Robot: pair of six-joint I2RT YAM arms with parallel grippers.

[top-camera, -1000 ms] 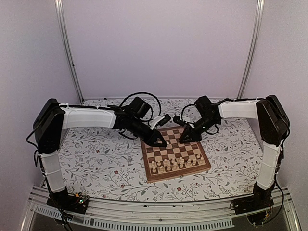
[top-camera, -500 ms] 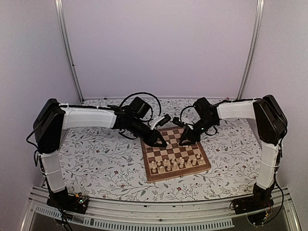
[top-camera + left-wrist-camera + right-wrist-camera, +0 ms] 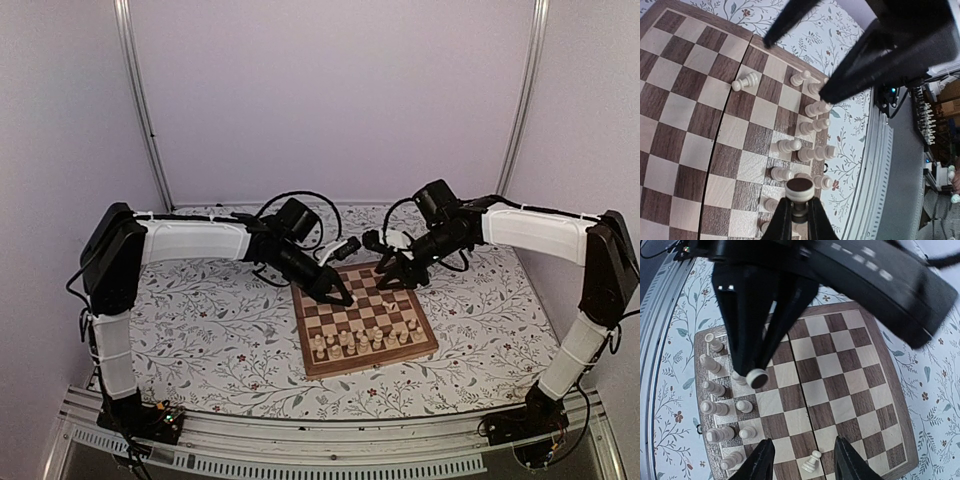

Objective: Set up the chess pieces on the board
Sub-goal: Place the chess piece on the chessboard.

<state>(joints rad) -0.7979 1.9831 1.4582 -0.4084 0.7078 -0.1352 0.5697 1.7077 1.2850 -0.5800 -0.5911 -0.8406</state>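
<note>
The board (image 3: 420, 345) lies before both arms. Several cream chess pieces (image 3: 362, 340) stand in its two near rows; they also show in the left wrist view (image 3: 812, 125) and the right wrist view (image 3: 715, 405). My left gripper (image 3: 340, 296) is shut on one cream piece (image 3: 800, 189), held above the board with its dark-felted base towards the camera. My right gripper (image 3: 804, 441) is open above the board's far right part (image 3: 392, 280). A pawn (image 3: 812, 461) lies on its side below and between its fingers; it also shows in the left wrist view (image 3: 745, 81).
The floral tabletop (image 3: 210, 320) surrounds the board. A metal rail (image 3: 300, 450) runs along the near table edge. Grey walls and two upright posts (image 3: 140, 100) close the back. A cable loop (image 3: 300, 200) hangs behind the left wrist.
My right arm has stretched out and its gripper has risen over the board. My left gripper has barely moved and still holds its piece.
</note>
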